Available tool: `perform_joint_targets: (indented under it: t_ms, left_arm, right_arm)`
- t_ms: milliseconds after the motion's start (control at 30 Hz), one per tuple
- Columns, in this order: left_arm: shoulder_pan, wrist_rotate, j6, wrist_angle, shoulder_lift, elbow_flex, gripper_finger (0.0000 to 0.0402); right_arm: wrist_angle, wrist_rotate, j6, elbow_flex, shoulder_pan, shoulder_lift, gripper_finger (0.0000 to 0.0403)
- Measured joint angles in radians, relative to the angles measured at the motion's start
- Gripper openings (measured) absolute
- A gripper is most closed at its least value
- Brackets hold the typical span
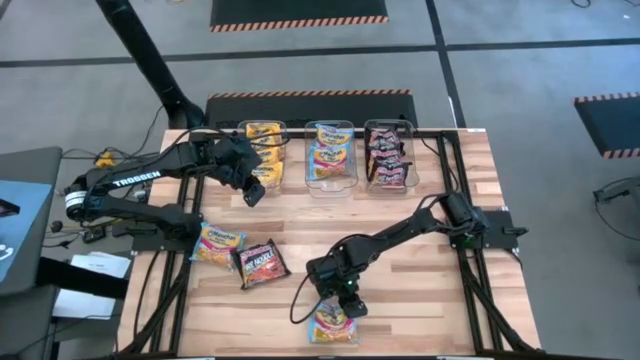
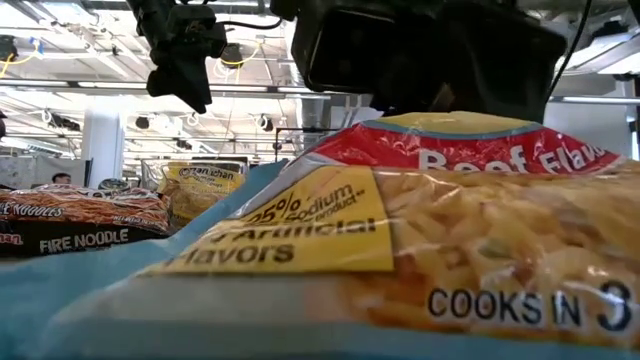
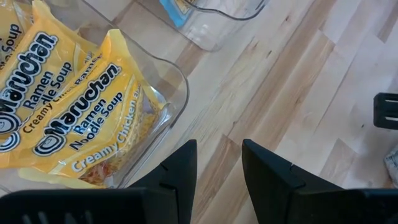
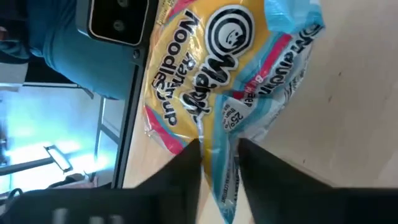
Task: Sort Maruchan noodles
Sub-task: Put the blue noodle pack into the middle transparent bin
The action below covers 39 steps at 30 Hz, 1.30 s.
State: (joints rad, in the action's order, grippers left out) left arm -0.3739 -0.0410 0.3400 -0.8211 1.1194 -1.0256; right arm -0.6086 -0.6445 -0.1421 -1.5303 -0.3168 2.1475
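The right tool (image 1: 340, 298) sits low at the tabletop's (image 1: 440, 290) near edge, fingers closing on a fold of the blue packet (image 1: 333, 322). This looks like the pick-up step. Next comes a lift and carry to the middle bin (image 1: 331, 180), where blue packets already lie. The packet is roughly square, lying flat, with no clear long axis. The left tool (image 1: 252, 192) hovers beside the yellow bin (image 1: 283, 160), fingers slightly apart, empty.
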Motion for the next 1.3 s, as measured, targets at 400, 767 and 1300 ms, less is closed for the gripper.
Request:
perform_joint_targets:
  t_ms: [400, 767, 1300]
  left_arm:
    - [0.0, 0.0, 0.005, 0.0, 0.0, 0.0, 0.0114]
    - [0.0, 0.0, 0.005, 0.0, 0.0, 0.0, 0.0114]
    - [0.0, 0.0, 0.005, 0.0, 0.0, 0.0, 0.0114]
  right_arm:
    - [-0.021, -0.007, 0.02, 0.0, 0.005, 0.0, 0.0009]
    - [-0.149, 0.123, 0.082, 0.0, 0.044, -0.085, 0.0004]
    - [-0.293, 0.418, 0.19, 0.0, 0.143, -0.356, 0.0001]
